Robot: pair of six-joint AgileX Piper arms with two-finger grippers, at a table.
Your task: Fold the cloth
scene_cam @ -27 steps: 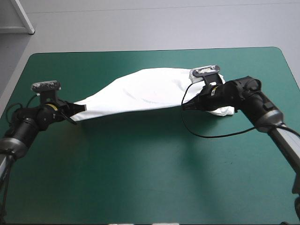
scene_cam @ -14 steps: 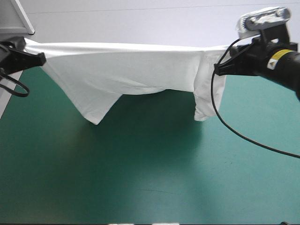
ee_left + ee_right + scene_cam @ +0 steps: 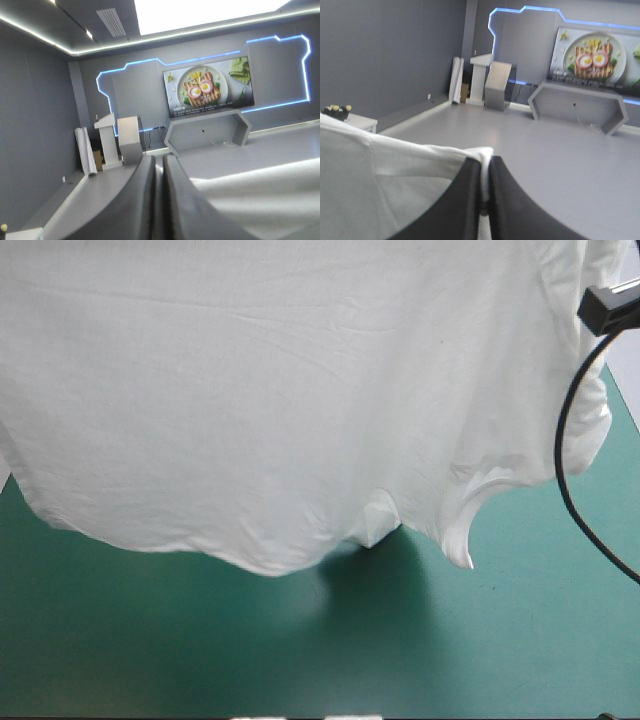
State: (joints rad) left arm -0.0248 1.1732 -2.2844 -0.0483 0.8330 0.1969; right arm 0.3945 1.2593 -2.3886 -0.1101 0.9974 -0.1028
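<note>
The white T-shirt (image 3: 280, 400) hangs lifted and spread wide, filling most of the high view; its lower hem and one sleeve (image 3: 470, 510) dangle above the teal-green cover (image 3: 300, 660). Only the edge of my right gripper shows in the high view. In the left wrist view my left gripper (image 3: 159, 160) is raised level with the room, its black fingers all but shut, with white fabric (image 3: 260, 195) stretching away beside them. My right gripper (image 3: 485, 162) is likewise raised and pinches a hemmed edge of the T-shirt (image 3: 380, 190) between its black fingers.
The shirt's shadow lies on the bare teal-green cover below the hanging hem. The table's right edge (image 3: 625, 400) shows beside the shirt. The far half of the table is hidden behind the fabric.
Both arms have risen further with the T-shirt. The shirt, just before stretched between the grippers at the far side, now hangs like a curtain, and the left gripper has left the high view.
</note>
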